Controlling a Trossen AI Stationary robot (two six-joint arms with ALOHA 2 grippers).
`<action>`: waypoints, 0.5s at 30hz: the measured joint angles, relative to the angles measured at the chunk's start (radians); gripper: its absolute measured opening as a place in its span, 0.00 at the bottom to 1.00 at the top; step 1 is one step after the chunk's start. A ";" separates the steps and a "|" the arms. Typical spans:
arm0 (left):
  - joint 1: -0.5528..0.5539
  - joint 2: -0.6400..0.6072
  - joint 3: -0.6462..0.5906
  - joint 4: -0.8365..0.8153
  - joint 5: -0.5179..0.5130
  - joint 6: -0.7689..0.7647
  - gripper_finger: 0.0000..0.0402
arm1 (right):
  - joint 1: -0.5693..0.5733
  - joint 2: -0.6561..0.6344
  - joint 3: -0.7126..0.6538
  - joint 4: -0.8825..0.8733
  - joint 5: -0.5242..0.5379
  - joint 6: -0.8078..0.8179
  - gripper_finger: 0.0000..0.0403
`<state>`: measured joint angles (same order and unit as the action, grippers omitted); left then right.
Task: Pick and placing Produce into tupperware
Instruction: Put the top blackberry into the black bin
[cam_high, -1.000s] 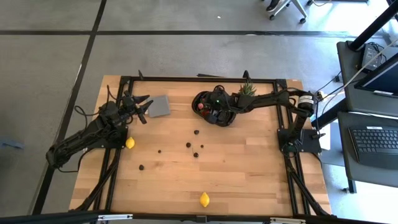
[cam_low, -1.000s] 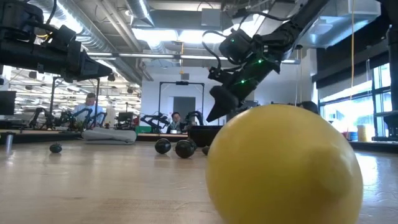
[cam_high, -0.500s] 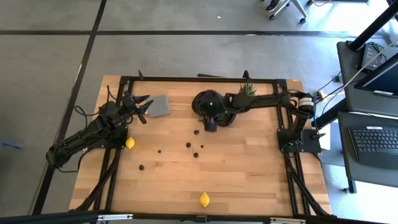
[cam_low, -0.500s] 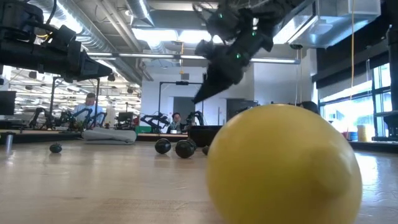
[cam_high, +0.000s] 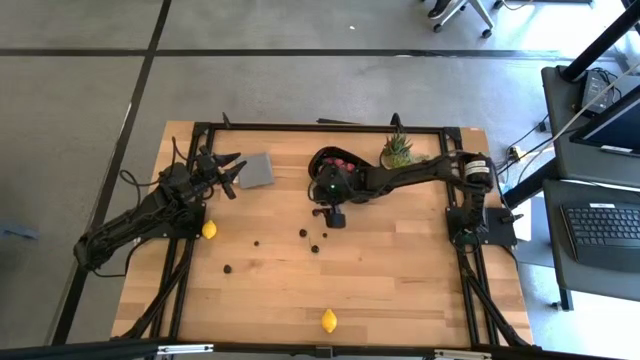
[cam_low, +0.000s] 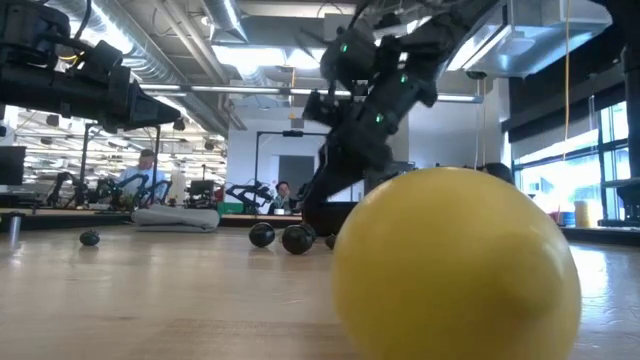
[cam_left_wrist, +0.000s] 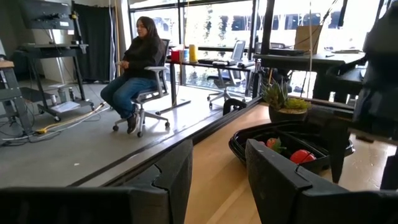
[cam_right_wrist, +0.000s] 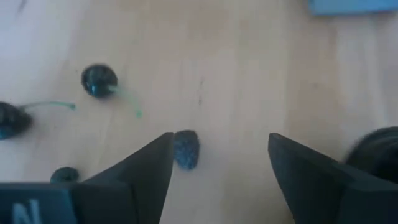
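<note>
The black tupperware (cam_high: 322, 162) sits at the table's far middle with red pieces (cam_high: 341, 160) in it; the left wrist view shows the tupperware (cam_left_wrist: 261, 135) too. My right gripper (cam_high: 328, 215) is open just near-side of it, low over the wood, slanting down. A dark berry (cam_right_wrist: 186, 149) lies on the table between its fingers, untouched. More dark berries (cam_high: 303, 233) lie on the boards nearby. One lemon (cam_high: 209, 229) rests at the left, another lemon (cam_high: 329, 320) near the front edge. My left gripper (cam_high: 233, 172) waits open and level at the far left.
A flat grey square (cam_high: 257, 171) lies beside my left gripper. A spiky potted plant (cam_high: 398, 150) stands right of the tupperware. Stemmed dark cherries (cam_right_wrist: 99, 79) lie near my right gripper. The near lemon (cam_low: 455, 265) fills much of the low view. A person sits beyond the table.
My right gripper has left the space over the tupperware, going toward the table's near edge and a little left. It has come down close to the wood by the dark berry and has rolled at the wrist. The red pieces in the tupperware now show uncovered.
</note>
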<state>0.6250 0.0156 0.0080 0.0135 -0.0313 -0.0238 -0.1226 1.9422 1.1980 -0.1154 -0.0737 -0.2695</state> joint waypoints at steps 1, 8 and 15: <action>0.000 0.002 0.000 0.000 0.000 0.000 0.35 | 0.000 0.009 -0.001 -0.006 -0.010 0.000 0.63; 0.000 0.006 0.000 0.000 0.000 0.000 0.35 | 0.006 0.059 0.000 0.015 -0.052 0.000 0.58; 0.000 0.007 0.000 0.000 0.000 0.000 0.35 | 0.006 0.080 0.000 0.049 -0.055 0.000 0.54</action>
<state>0.6250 0.0223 0.0082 0.0132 -0.0315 -0.0235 -0.1169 2.0217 1.1979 -0.0660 -0.1284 -0.2700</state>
